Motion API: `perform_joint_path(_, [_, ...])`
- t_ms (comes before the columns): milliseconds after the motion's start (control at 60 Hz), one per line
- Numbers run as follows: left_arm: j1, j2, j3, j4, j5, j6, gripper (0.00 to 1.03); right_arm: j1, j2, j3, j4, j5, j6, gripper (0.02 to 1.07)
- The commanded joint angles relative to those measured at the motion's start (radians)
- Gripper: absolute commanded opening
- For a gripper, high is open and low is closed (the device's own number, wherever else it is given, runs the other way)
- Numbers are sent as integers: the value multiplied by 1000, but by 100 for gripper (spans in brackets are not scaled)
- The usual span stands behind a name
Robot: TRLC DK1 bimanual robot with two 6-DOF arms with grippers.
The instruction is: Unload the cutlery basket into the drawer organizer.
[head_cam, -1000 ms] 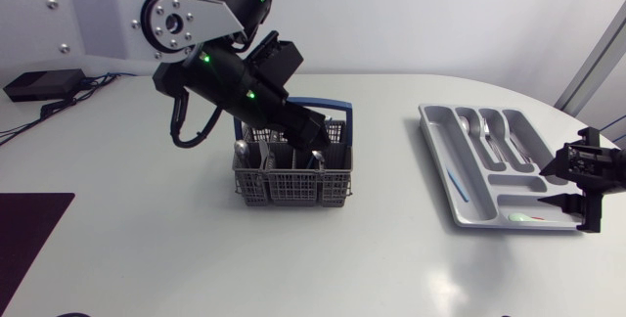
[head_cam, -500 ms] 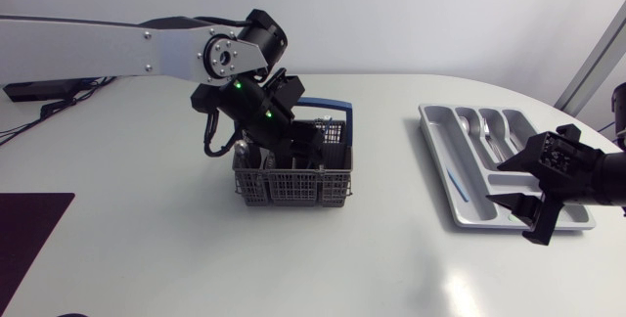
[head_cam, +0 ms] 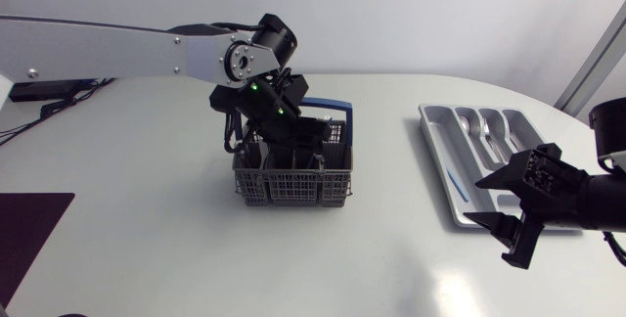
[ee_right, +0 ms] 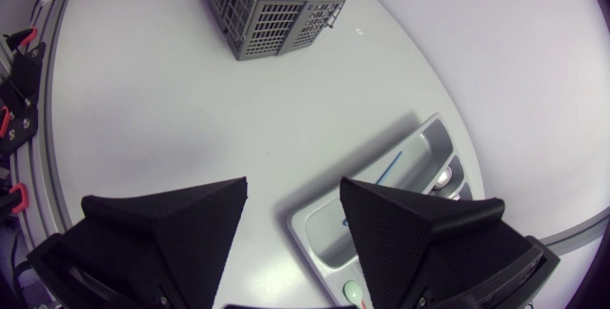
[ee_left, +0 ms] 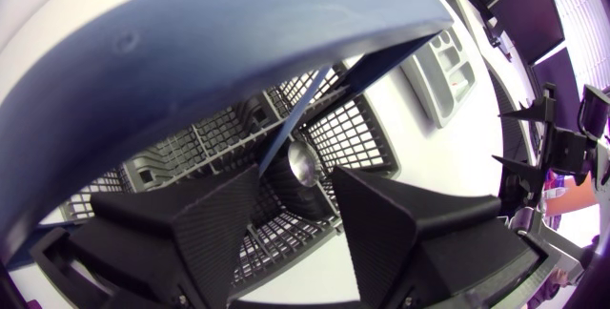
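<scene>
Over the last 1 second the left gripper [head_cam: 305,147] swings from a slanted reach to a steep downward one and sinks into the right half of the basket [head_cam: 293,188], under its blue handle [head_cam: 331,110]. The right gripper [head_cam: 486,203] comes in from the right edge and now hovers over the near left corner of the organizer [head_cam: 428,119]. I take this as the start of another pick, with nothing lifted yet and the right arm moving toward a hand-over or waiting spot. In the left wrist view the left gripper [ee_left: 297,183] has its 2 fingers moderately apart, with a spoon [ee_left: 303,161] just ahead of the gap and no contact that I can see. The right gripper [ee_right: 294,195] is spread wide and holds nothing. The basket sits near the middle of the white table [head_cam: 147,249], well apart from the organizer at the right. It is grey plastic, a boxy grid of small square holes split into compartments; the handle is a smooth, broad, curved plastic band. The spoon end is round, polished metal that catches the light. The organizer is a smooth grey moulded tray with long rounded slots: several shiny spoons [head_cam: 489,131] lie in the far ones, and a thin blue stick [head_cam: 457,186] lies in the long left slot. The fingers are matte black wedges with a fine woven texture.
</scene>
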Motion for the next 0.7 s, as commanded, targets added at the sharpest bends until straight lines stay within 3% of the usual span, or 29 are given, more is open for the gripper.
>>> perform_joint_path(0, [-11,25,16,14,-4,-33,49,17,-9,-37,15,-1,31,74])
perform_joint_path(233, [-20,16,-33,76,-4,-46,31,34,-17,-58,42,0,41,74])
perform_joint_path(267, [-23,19,-35,76,-4,-46,25,35,-17,-61,46,2,44,74])
perform_joint_path(683, [-29,8,-35,52,-74,-53,24,35,-18,-69,55,6,41,74])
